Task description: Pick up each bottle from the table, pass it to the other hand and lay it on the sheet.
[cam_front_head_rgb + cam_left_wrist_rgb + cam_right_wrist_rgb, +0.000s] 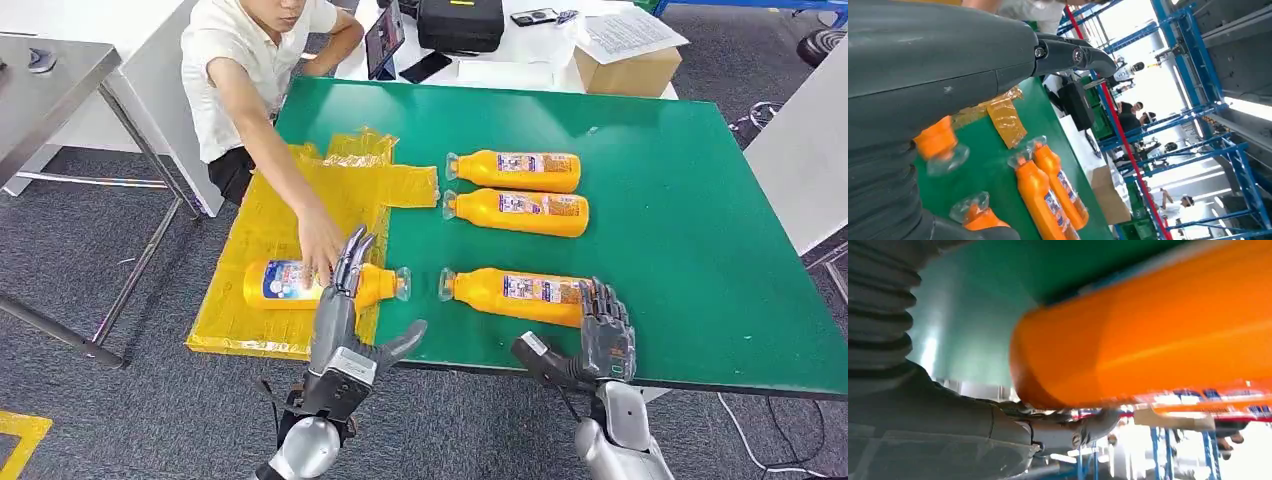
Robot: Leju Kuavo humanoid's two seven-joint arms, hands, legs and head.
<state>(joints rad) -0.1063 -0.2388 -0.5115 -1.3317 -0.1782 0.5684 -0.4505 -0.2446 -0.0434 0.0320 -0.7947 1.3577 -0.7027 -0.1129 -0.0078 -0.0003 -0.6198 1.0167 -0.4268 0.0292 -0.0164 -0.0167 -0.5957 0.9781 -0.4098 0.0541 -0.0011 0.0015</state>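
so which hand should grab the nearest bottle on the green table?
Right. The right hand is already at the base end of the nearest bottle, fingers over it. The left hand sits over the bottle on the yellow sheet, where a person's hand also reaches.

Head view looks down on the green table; wrist views skim it closely.

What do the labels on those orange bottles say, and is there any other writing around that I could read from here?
No text can be read.
Labels on the three orange bottles on the green table: print too small to read.
Blue and white label on the bottle on the yellow sheet: blurred.
Printed papers on the cardboard box: lines of text, too small.
Bottle labels in the left wrist view: illegible.
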